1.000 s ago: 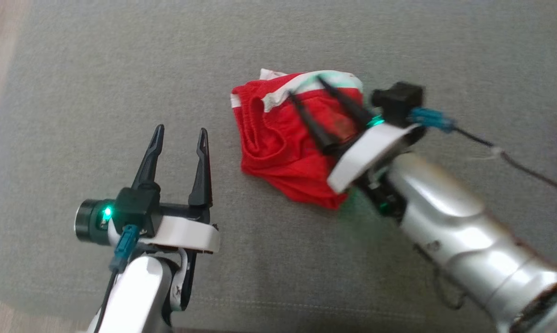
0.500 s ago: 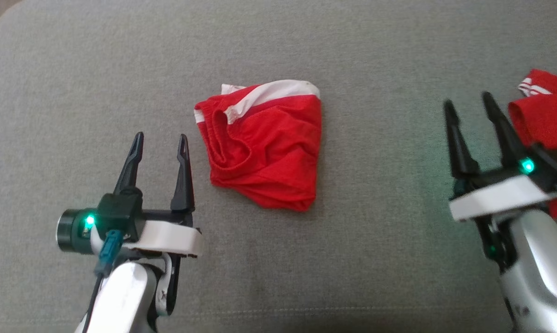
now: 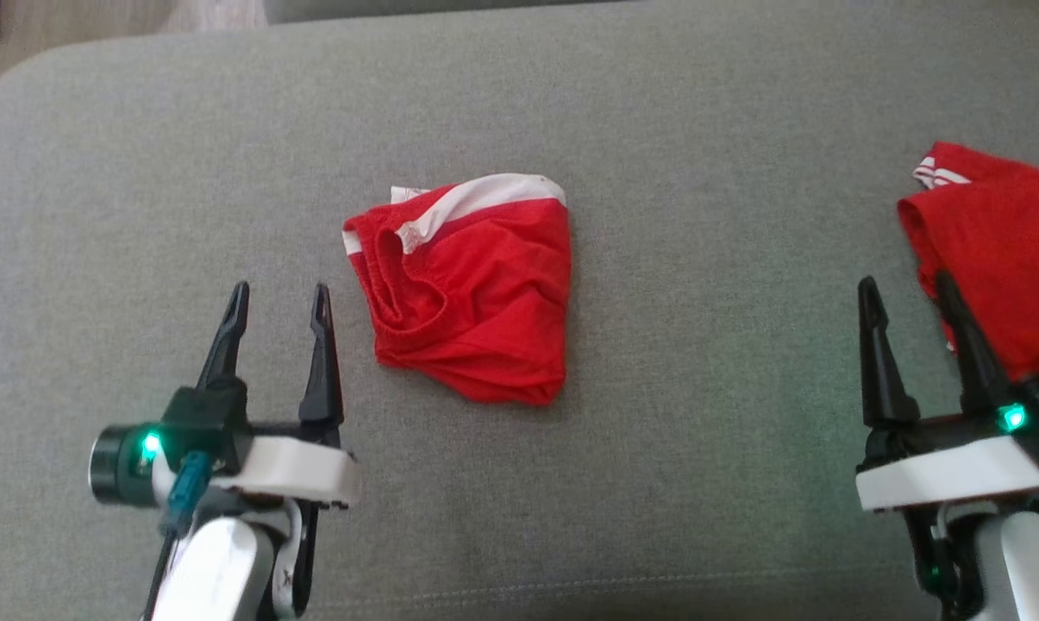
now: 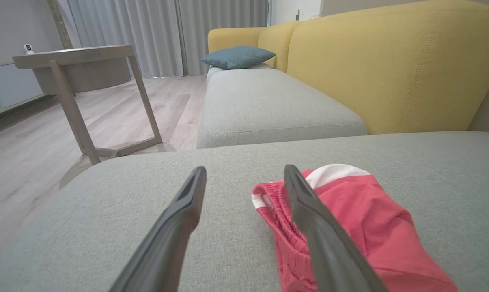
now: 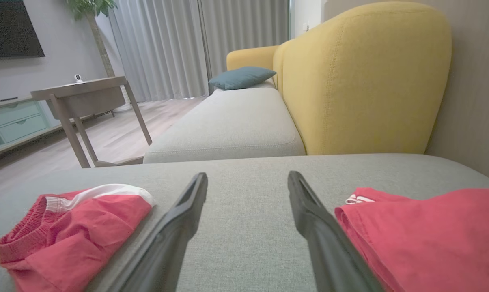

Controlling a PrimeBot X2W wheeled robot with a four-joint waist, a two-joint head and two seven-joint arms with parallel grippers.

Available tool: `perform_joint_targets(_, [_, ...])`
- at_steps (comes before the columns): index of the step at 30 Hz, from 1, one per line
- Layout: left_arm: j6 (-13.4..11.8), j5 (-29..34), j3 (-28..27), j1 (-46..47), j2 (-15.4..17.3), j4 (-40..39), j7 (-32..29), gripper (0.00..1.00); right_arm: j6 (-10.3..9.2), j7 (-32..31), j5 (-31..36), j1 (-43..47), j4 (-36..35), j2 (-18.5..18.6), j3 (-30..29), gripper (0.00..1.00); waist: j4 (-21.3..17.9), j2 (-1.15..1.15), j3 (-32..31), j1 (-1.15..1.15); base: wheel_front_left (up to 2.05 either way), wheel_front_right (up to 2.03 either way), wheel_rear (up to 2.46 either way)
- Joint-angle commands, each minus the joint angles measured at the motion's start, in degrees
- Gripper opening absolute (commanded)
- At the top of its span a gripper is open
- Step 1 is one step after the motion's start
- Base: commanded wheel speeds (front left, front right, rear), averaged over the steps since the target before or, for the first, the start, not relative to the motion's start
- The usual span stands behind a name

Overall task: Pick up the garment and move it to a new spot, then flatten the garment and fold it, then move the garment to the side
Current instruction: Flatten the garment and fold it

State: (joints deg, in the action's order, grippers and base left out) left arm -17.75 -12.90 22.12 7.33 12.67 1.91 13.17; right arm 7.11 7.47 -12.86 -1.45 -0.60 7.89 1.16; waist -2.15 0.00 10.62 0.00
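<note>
The garment (image 3: 463, 293), red with a white band along its far edge, lies in a folded, slightly rumpled bundle near the middle of the grey cushion (image 3: 700, 388); its elastic waistband curls open on the side toward the robot's left; nothing touches it.

The left tool (image 3: 279, 293) hovers at the lower left of the head view, its two dark fingers spread apart and pointing away from the robot, with nothing between them; the nearer finger stands just beside the garment's left edge but clear of it; in the left wrist view the garment sits to the right of the fingers, partly behind the right one.

The right tool (image 3: 905, 285) hangs at the lower right of the head view, its jaws likewise parted and empty; it is well apart from the garment; a second red garment (image 3: 993, 259), with thin white stripes at its far corner, lies flat at the cushion's right edge, and the tool's outer finger overlaps it in the head view; whether they touch I cannot tell.

In the right wrist view the garment lies to the left of the fingers and the second red garment to the right, with bare cushion between; beyond stand a yellow sofa back (image 5: 362, 81), a teal pillow (image 5: 242, 77) and a wooden side table (image 5: 82, 95).
</note>
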Motion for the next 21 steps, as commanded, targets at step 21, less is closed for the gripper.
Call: perform_joint_targets(21, [-1.47,-2.05,-1.55,-7.39,3.12,-2.64,-1.8,1.0,0.37,-6.61,1.7,7.69,-7.1,-1.83,0.63,1.0,-0.27,0.0,-10.0,0.0,0.0,0.0,0.0])
